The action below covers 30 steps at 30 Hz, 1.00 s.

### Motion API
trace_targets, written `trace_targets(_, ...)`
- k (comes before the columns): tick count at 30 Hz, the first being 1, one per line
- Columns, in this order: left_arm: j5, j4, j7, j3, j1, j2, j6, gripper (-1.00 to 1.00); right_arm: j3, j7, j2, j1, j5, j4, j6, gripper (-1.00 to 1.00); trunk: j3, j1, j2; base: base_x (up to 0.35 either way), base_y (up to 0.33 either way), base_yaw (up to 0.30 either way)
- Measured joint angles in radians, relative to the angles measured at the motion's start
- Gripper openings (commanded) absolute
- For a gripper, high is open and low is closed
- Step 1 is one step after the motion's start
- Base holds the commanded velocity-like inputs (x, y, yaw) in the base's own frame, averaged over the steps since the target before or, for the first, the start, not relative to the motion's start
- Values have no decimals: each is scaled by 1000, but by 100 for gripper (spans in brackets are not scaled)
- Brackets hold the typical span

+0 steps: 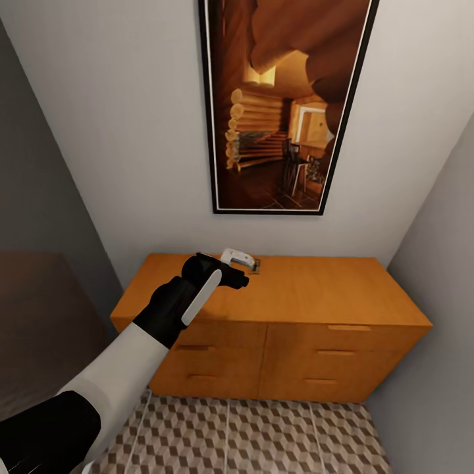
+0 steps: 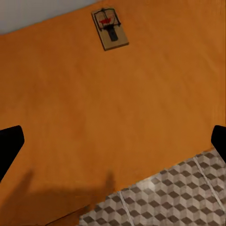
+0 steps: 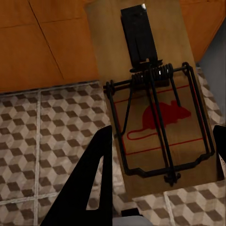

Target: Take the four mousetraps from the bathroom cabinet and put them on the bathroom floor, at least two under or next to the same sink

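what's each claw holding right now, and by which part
The right claw grips a mousetrap by the end of its board under the red mouse print. The left claw is open and holds nothing, above the cabinet top.

the cabinet [image 1: 309, 289] is orange-brown wood. the bathroom floor [image 1: 263, 434] has brown-and-beige cube tiles. the mousetrap [image 3: 150, 94] is tan with a red mouse print.
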Motion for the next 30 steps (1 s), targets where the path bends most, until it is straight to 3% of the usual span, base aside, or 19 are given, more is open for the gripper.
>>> trace_targets(12, 0, 9, -1, 0, 0, 0, 0, 100, 0, 0, 1, 0, 0, 0, 36, -100, 0, 0, 0, 218, -193, 0)
trace_targets(20, 0, 20, -1, 0, 0, 0, 0, 100, 0, 0, 1, 0, 0, 0, 52, -100, 0, 0, 0, 32, -29, 0)
trace_targets(30, 6, 109, 2, 10, 0, -2, -3, 100, 0, 0, 2, 0, 0, 0, 56, -100, 0, 0, 0, 0, 0, 0)
